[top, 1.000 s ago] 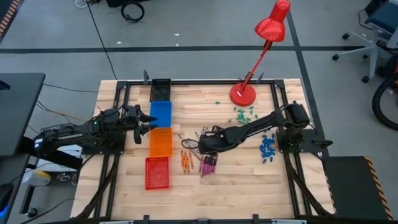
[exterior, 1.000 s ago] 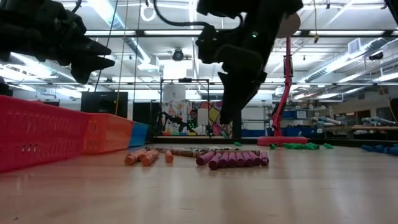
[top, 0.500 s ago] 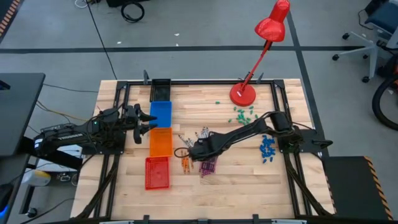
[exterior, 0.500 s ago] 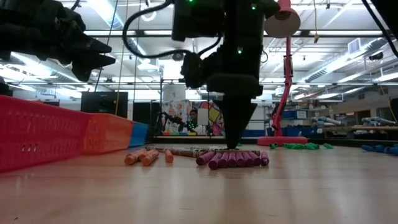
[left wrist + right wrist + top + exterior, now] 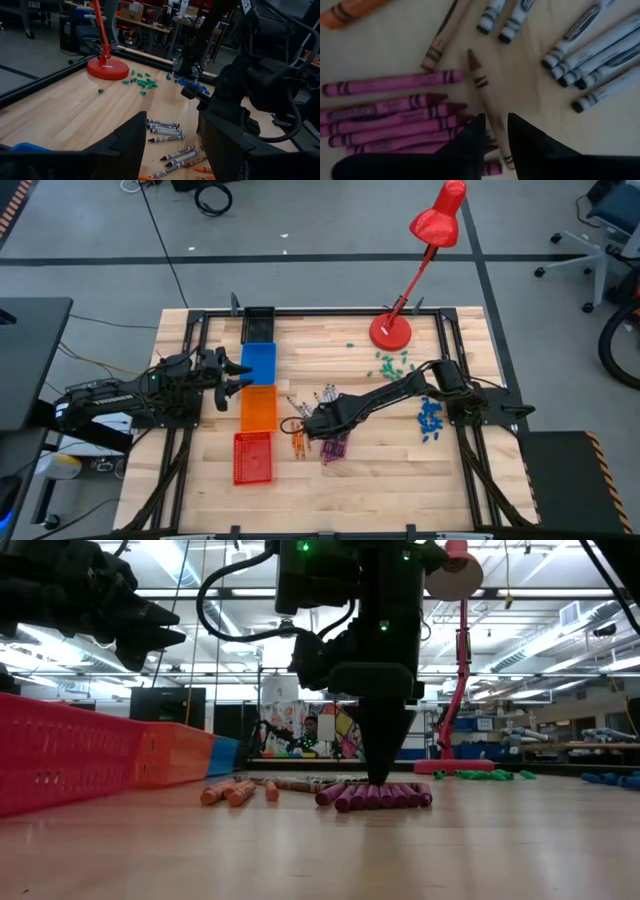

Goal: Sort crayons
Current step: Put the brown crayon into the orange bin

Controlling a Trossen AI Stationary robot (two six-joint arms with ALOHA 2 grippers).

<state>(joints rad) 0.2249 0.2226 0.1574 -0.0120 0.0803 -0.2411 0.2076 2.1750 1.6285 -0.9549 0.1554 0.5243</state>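
While the left pincer (image 5: 240,374) waits apart above the bins, the right pincer (image 5: 495,131), fingers nearly together, straddles a tan crayon (image 5: 487,97) lying between pink crayons (image 5: 395,117) and grey crayons (image 5: 595,45) on the surface (image 5: 380,460), probably to remove it

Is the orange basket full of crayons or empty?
Empty, as far as the high view shows: the orange basket holds nothing visible, and the orange crayons lie on the table.
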